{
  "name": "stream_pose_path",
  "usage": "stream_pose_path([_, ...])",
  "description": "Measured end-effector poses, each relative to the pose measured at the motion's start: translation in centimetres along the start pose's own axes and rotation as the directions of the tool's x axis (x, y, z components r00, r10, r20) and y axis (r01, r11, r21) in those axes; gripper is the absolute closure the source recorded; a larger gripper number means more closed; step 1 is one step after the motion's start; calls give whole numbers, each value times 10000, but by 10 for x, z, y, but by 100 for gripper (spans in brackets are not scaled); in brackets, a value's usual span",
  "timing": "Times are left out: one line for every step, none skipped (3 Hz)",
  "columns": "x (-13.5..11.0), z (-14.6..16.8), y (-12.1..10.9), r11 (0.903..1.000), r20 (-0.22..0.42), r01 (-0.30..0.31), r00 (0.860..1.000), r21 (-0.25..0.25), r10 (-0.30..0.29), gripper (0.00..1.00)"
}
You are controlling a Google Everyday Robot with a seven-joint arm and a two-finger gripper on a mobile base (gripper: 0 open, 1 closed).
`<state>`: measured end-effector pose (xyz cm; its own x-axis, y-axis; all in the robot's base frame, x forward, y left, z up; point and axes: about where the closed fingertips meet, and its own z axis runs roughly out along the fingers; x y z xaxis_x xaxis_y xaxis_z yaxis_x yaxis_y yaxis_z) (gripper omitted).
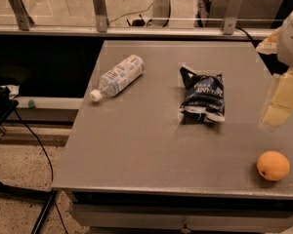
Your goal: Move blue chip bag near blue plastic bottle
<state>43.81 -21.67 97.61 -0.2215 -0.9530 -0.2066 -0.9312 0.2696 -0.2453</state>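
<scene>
**Bag lying apart from bottle, gripper at right edge**

Camera view: a grey table [136,150] is filling most of the picture; the bottle [118,77] is lying on its side on the far left part of the top, its white cap pointing toward the near left edge and its base pointing toward the far middle; its pale label is facing up. The bag [202,95] is lying flat and crumpled to the right of the middle, its long side running from far to near, its white lettering showing on the dark foil; a bare stretch of table is separating it from the bottle, and the two are not touching. An orange [273,165] is sitting near the front right corner, well apart from the bag and on the near side of it.

The gripper [278,104] is showing at the right edge of the picture as a pale, yellowish shape over the table's right side; it is hanging to the right of the bag and beyond the orange, touching neither; whether it is open or closed I cannot tell, and nothing is showing in its grasp.

A black cable [41,150] is trailing over the speckled floor on the left; a rail [136,30] with metal brackets is running behind the table.
</scene>
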Motion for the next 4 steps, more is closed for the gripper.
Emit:
stream_pose_path([-5,4,-5,9999,56,-21,10000,110,21,0])
stream_pose_path([-27,38,-26,9996,316,-206,9993,209,199,0])
stream_pose_path([-44,113,-47,9795,646,-2003,9774,-205,2012,0])
stream_pose_path([-49,151,-49,9432,847,-3249,9401,-696,3301,0])
